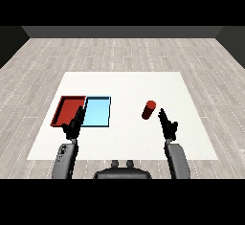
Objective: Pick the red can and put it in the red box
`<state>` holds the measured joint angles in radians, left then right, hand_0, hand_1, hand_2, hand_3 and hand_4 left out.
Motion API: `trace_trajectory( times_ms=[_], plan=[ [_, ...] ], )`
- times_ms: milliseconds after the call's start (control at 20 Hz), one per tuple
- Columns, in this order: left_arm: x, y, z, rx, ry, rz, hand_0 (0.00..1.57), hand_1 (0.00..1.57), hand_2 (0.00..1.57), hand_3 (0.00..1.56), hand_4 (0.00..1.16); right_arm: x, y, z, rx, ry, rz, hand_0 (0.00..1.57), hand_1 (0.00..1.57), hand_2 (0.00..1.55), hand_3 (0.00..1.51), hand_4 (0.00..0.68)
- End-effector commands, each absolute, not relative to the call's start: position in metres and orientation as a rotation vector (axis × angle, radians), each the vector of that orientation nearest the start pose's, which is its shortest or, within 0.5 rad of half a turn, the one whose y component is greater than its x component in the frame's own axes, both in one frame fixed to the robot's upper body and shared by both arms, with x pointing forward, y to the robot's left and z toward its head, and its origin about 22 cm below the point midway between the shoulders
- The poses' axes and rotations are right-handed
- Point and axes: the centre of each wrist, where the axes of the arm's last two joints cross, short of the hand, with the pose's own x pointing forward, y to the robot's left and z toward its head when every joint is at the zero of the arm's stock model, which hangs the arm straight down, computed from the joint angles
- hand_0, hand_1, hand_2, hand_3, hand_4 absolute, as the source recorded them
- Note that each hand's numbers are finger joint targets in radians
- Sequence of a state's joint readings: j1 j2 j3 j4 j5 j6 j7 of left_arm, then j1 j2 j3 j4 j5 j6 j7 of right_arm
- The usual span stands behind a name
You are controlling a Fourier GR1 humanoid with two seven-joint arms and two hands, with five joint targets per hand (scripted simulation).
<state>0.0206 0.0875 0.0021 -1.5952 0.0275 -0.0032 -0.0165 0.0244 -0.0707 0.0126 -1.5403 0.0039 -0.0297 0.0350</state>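
Clearly we have barely begun: our left hand (75, 123) hangs relaxed, holding nothing, over the red tray (67, 109), which holds nothing; the light blue tray (97, 112) sits beside it; the red can (149, 109) stands ungrasped on the table (124, 83), near our open right hand (168, 125).

Head view, high and set back

It looks down and forward across the whole white counter (129, 83) to the wood floor (119, 51) beyond, forearms entering from the lower corners.
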Motion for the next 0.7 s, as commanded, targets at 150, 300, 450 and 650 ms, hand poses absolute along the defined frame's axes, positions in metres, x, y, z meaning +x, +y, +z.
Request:
trace_trajectory(
  times_ms=[150,300,450,650],
  plan=[
    [0.245,0.249,0.007,0.070,-1.566,-0.068,0.00,0.00,0.00,0.00,0.00,0.272,-0.336,0.010,-0.088,-1.550,0.029,0.00,0.00,0.00,0.00,0.000],
    [0.253,0.240,0.045,0.003,-1.935,0.000,0.00,0.00,0.00,0.00,0.00,0.280,-0.339,0.039,-0.028,-1.842,0.023,0.00,0.00,0.00,0.00,0.000],
    [0.245,0.242,0.035,0.002,-2.002,-0.009,0.00,0.00,0.00,0.00,0.00,0.280,-0.365,0.032,-0.007,-1.901,0.029,0.00,0.00,0.00,0.00,0.000],
    [0.241,0.238,0.018,0.018,-2.018,-0.015,0.00,0.00,0.00,0.00,0.00,0.290,-0.382,0.007,0.019,-1.909,0.035,0.00,0.00,0.00,0.00,0.000]
  ],
)
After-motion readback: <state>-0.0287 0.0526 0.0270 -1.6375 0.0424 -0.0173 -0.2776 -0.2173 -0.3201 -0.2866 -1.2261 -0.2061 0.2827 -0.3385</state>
